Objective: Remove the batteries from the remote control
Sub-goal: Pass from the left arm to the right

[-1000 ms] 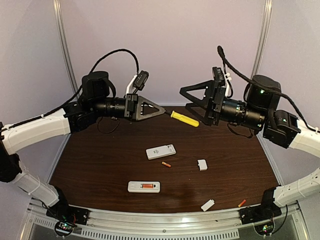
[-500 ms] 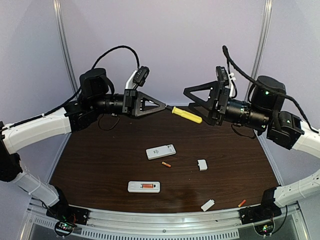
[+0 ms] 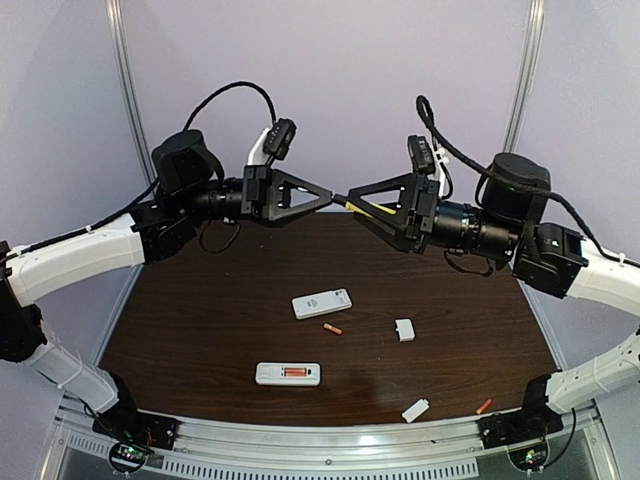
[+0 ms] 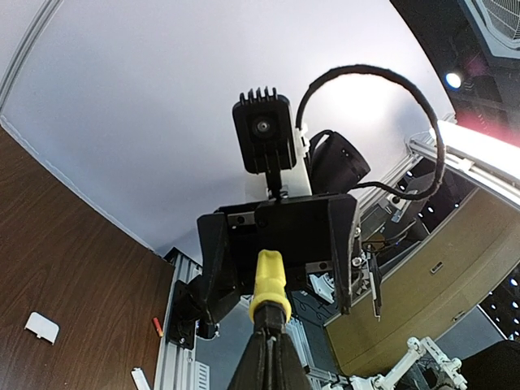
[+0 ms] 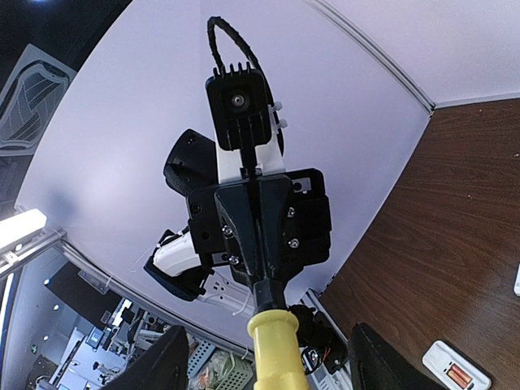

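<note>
Two pincers meet in the air over the far side of the table: the left gripper is clenched on the metal end of the yellow-handled screwdriver. The right gripper has its fingers spread on either side of the handle and is not gripping it. Down on the wood, well apart from both arms, a seated battery lies in the open bay of the near remote. A loose battery lies just beside the far remote, and a second loose battery lies near the right front edge. A white cover and a second cover lie off on the table too. By my reading, two cells are out and at least one is left. Whether the far remote hides any I cannot tell. The tool seems meant for prying out that last cell.
</note>
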Controlling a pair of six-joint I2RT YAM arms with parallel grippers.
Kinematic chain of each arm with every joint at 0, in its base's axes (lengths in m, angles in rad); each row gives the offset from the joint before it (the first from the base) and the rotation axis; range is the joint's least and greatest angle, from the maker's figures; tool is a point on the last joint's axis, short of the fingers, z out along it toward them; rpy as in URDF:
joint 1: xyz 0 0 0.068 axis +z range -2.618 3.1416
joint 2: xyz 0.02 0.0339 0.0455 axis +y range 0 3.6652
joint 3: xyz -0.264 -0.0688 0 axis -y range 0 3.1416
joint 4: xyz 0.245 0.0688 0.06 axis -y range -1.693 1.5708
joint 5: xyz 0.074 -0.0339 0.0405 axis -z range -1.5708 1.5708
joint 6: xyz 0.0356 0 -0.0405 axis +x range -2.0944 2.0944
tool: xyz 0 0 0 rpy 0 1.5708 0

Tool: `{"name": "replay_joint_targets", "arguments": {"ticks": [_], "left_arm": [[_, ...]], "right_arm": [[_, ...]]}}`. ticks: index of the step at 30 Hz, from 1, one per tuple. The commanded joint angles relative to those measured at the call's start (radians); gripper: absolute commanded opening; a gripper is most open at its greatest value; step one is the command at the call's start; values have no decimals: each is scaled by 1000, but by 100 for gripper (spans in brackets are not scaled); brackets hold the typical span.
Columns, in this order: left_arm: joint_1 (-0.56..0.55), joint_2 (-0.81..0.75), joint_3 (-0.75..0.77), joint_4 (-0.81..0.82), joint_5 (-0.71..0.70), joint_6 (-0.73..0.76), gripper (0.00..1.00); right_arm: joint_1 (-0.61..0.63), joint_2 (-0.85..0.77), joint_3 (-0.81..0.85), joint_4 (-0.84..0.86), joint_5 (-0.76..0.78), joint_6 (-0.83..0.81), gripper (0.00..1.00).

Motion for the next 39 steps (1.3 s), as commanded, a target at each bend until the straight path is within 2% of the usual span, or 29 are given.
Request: {"name": "replay_joint_targets", "arguments": {"ticks": [1, 8, 25, 39], "left_arm": [[-5, 15, 23, 62, 15, -11, 0], [-5, 21, 28, 73, 13, -14, 0], [-4, 32, 28, 37, 25, 7, 0], [-5, 12, 3, -20, 25, 29, 0]], "right_arm": [[8, 14, 21, 46, -28, -2, 65], [10, 24, 23, 63, -31, -8, 48], [10, 27, 19, 33, -5, -33, 33], [10, 19, 10, -20, 8, -23, 8]]}}
